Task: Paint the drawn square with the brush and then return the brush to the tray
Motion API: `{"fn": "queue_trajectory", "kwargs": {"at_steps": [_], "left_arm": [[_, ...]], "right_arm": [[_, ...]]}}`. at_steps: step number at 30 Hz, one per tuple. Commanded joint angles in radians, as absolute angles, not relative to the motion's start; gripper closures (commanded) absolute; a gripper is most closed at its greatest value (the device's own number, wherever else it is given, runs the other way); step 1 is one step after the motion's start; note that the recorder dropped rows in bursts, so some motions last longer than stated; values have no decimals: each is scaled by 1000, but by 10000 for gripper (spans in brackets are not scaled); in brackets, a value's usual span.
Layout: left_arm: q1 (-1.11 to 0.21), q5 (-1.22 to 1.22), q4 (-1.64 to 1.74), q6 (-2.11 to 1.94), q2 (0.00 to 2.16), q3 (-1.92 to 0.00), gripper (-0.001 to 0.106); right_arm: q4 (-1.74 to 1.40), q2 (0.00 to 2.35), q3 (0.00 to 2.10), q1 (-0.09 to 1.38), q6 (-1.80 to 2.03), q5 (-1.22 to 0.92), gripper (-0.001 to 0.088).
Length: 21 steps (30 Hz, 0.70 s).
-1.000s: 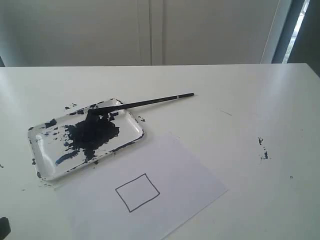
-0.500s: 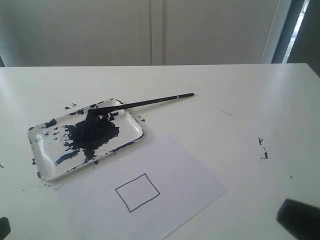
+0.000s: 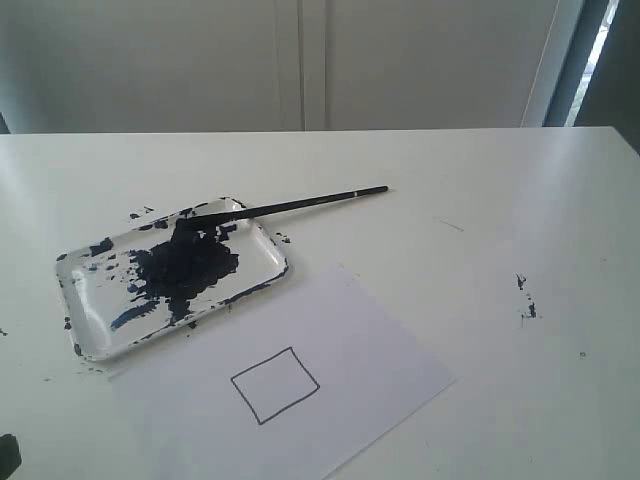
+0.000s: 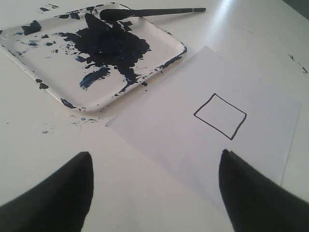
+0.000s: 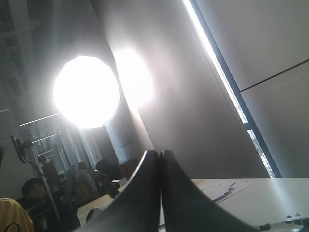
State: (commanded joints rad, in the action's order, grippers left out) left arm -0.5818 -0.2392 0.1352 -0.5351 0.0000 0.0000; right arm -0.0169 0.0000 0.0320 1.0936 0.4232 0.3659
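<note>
The tray (image 3: 95,300) lies left of the table's middle, smeared with dark paint. The brush (image 3: 300,205) rests with its tip in the tray's paint and its handle sticking out over the rim onto the table. The drawn square (image 3: 275,385) on the paper has a white interior. In the left wrist view my left gripper (image 4: 154,154) is open and empty, hovering over the table short of the square (image 4: 220,116), the tray (image 4: 48,63) and the brush (image 4: 154,11). My right gripper (image 5: 160,152) is shut on nothing and points up at the room, away from the table.
A white paper sheet (image 3: 330,340) carries the square, one corner next to the tray. Small paint splatters (image 3: 525,298) mark the table at right. A dark part of the left arm (image 3: 6,455) shows at the lower left corner. A wall stands behind the table.
A dark shape stood at the lower right edge of the exterior view half a second ago and is gone now. Tray, brush and paper have not moved.
</note>
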Motion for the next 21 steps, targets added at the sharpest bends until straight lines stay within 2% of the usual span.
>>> {"fn": "queue_trajectory", "kwargs": {"at_steps": [7,13,18,21], "left_arm": [[-582,-239,135,-535,0,0,304],[-582,-239,135,-535,0,0,304],[-582,-239,135,-535,0,0,304],[-582,-239,135,-535,0,0,304]], "right_arm": [[-11,70,41,1094,403,359,868],[-11,378,77,1094,403,376,868],[-16,671,126,1094,396,508,868],[-18,816,194,1094,332,517,868]]}}
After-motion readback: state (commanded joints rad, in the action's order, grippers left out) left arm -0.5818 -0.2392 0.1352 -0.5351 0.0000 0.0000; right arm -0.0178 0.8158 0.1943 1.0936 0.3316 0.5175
